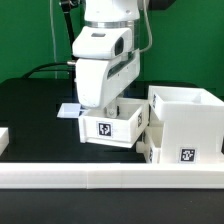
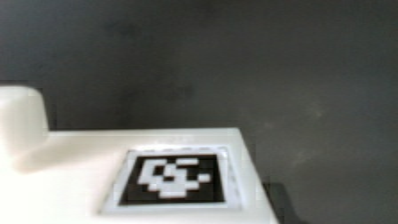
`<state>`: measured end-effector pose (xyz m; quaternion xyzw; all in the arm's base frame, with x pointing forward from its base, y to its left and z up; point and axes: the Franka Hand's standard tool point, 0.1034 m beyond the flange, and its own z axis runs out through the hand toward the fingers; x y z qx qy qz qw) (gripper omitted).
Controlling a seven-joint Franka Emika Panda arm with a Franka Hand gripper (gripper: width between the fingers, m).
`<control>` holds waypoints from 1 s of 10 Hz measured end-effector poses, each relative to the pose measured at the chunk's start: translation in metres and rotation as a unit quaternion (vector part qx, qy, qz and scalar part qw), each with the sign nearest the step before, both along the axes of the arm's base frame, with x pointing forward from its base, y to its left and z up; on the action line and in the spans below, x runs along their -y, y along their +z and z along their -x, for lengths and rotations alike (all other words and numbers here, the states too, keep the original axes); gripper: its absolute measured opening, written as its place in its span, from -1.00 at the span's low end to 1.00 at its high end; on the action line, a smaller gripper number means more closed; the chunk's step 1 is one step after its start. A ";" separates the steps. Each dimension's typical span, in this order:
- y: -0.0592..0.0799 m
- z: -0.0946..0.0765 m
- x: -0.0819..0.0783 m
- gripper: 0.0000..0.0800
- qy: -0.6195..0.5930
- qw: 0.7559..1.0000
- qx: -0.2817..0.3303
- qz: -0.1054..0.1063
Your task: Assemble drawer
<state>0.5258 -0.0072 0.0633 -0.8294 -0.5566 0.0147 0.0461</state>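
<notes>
A small white drawer tray (image 1: 110,127) with a black-and-white tag on its front is held up above the black table, mid-scene. My gripper (image 1: 103,108) is lowered into or onto the tray from above, and its fingertips are hidden behind the tray's wall. The large cube-like housing (image 1: 186,122) stands open-topped just to the exterior view's right of the tray, with a tag low on its front. In the wrist view a white tray surface with a tag (image 2: 173,178) fills the near part. A rounded white piece (image 2: 18,125) rises beside it. No fingers show there.
A long low white rail (image 1: 110,178) runs along the front of the table. Another white piece (image 1: 3,140) pokes in at the exterior view's left edge. A thin flat white piece (image 1: 68,110) lies behind the tray. Black cables hang at the back.
</notes>
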 end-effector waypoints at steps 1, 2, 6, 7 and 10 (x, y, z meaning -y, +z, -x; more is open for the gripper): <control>-0.001 0.000 0.002 -0.89 0.038 0.999 0.002 0.000; -0.001 0.001 0.004 -0.89 0.062 0.998 0.003 -0.001; -0.002 -0.001 0.011 -0.89 0.124 0.992 0.009 0.008; -0.003 -0.001 0.011 -0.89 0.138 0.990 0.009 0.008; -0.003 -0.001 0.012 -0.89 0.154 0.988 0.010 0.006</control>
